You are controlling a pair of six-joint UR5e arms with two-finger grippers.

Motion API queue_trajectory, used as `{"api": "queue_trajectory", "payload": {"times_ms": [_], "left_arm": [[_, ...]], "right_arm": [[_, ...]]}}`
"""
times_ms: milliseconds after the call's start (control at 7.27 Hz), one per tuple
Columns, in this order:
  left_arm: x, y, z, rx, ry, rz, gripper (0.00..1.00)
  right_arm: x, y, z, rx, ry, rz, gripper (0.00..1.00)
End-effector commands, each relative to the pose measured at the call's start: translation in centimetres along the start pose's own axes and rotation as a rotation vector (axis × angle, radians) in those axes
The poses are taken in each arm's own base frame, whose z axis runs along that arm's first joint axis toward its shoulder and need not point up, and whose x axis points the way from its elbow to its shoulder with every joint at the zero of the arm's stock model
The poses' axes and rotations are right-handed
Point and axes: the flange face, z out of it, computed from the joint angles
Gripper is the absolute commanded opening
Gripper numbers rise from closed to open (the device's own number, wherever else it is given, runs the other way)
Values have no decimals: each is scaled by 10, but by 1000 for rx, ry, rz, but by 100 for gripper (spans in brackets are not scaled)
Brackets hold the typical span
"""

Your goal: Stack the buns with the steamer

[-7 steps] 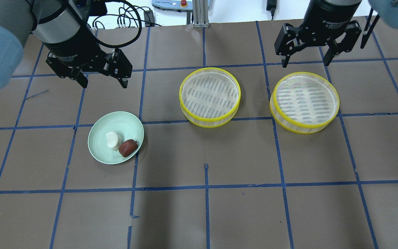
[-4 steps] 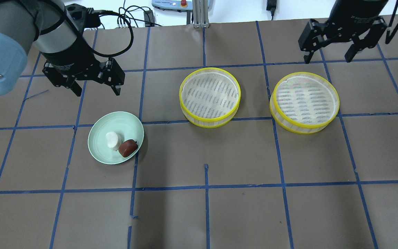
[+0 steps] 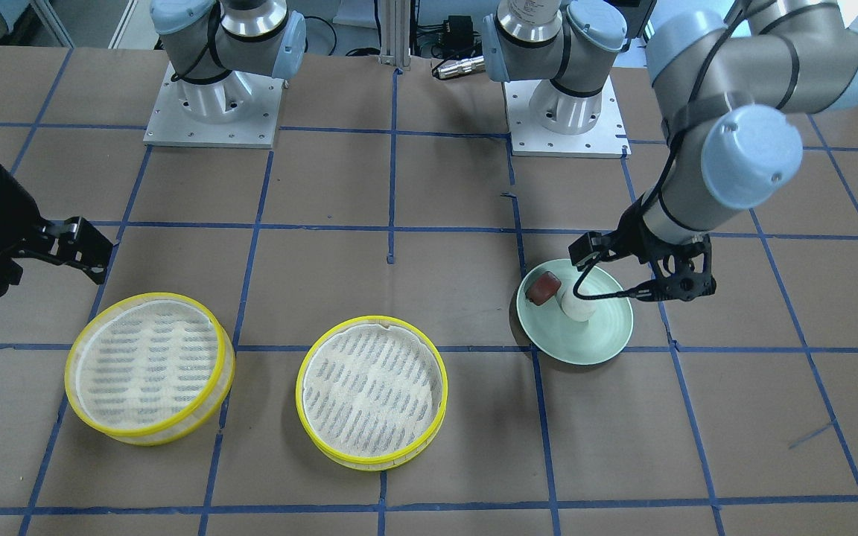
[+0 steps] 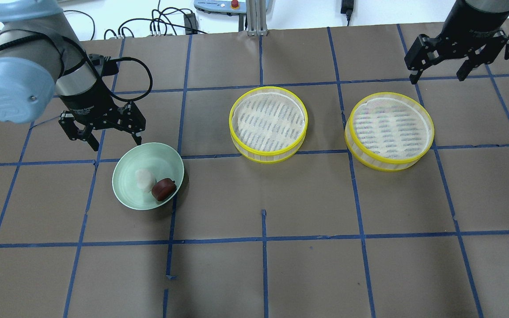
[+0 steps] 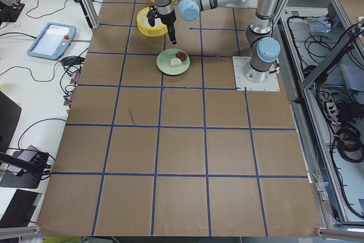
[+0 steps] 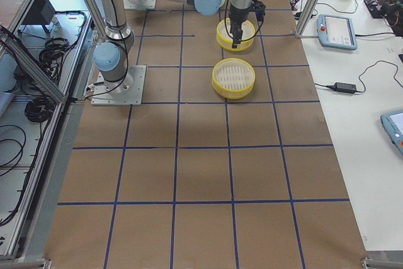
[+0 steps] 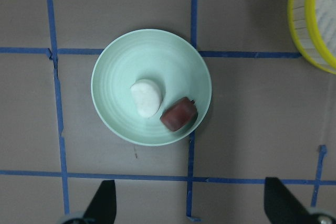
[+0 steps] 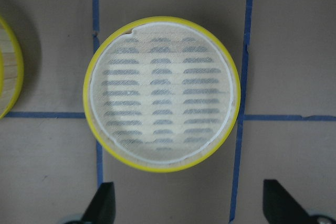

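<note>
A white bun point(image 4: 145, 179) and a dark reddish-brown bun point(image 4: 164, 189) lie side by side on a pale green plate point(image 4: 148, 155). In the left wrist view the white bun point(image 7: 146, 97) and brown bun point(image 7: 178, 115) sit on the plate point(image 7: 115, 66). Two yellow-rimmed steamer trays stand on the table, one in the middle point(image 4: 268, 123) and one to the right point(image 4: 389, 130). My left gripper point(image 4: 106, 139) is open, above the table just behind the plate. My right gripper point(image 4: 439, 74) is open, behind the right steamer point(image 8: 161, 93).
Brown table point(image 4: 263, 274) with a grid of blue tape lines. Cables and a control box point(image 4: 228, 5) lie past the far edge. The arm bases point(image 3: 213, 97) stand at the robot's side of the table.
My left gripper has moved down and forward toward the plate. My right gripper has moved to the right and down, away from the right steamer. Buns and steamers have not moved.
</note>
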Motion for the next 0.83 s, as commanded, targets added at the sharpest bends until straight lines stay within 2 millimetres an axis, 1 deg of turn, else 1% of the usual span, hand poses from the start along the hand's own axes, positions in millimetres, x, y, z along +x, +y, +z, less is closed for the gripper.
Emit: {"api": "queue_trajectory", "payload": {"times_ms": [0, 138, 275, 412, 550, 688], "left_arm": [[-1, -43, 67, -56, 1, -7, 99], [0, -48, 82, -76, 2, -8, 80], [0, -48, 102, -113, 3, -8, 79], [0, -49, 114, -130, 0, -6, 80], [0, -44, 134, -171, 3, -4, 80], [0, -44, 134, -167, -3, -1, 73]], "right_arm": [[37, -13, 58, -2, 8, -4, 99], [54, -15, 85, 4, 10, -9, 99], [66, -15, 114, 5, 9, -8, 99], [66, -15, 138, 14, 14, -10, 98], [66, -13, 166, 4, 2, -20, 97], [68, -7, 181, -23, -12, -12, 97]]}}
